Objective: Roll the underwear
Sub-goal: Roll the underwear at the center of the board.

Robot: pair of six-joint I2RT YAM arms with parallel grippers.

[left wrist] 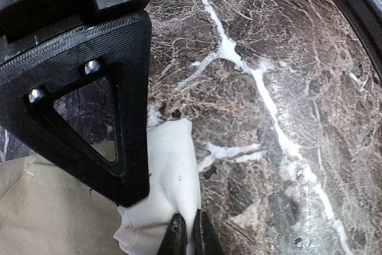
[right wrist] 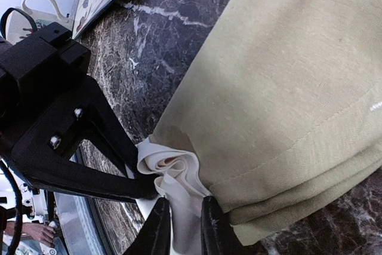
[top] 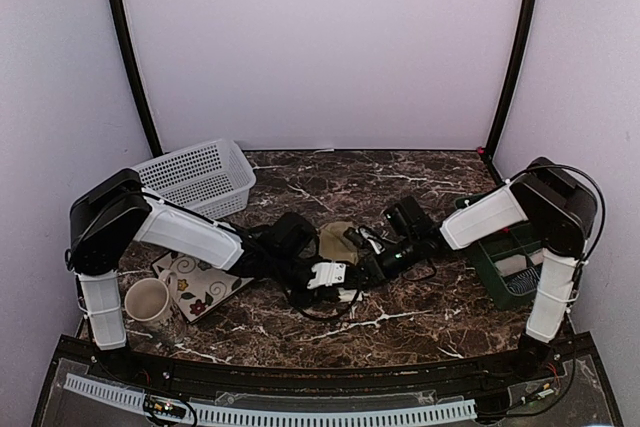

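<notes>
The olive-khaki underwear [top: 338, 239] lies mid-table between both arms, partly folded, with a white cloth layer bunched at its near edge. In the left wrist view my left gripper [left wrist: 188, 238] is shut on that white cloth [left wrist: 173, 171], and the khaki fabric [left wrist: 48, 207] lies at the lower left. In the right wrist view my right gripper [right wrist: 182, 225] is opening around the ruffled white fold [right wrist: 173, 174] beside the khaki fabric [right wrist: 286, 88]. The two grippers sit almost touching, left gripper [top: 333, 275] and right gripper [top: 366, 265], each one's black fingers filling the other's view.
A white mesh basket [top: 195, 177] stands at the back left. A cream cup [top: 148, 299] and a floral tile [top: 205, 285] lie near the left arm's base. A green bin [top: 505, 257] sits by the right arm. Cables trail under the grippers.
</notes>
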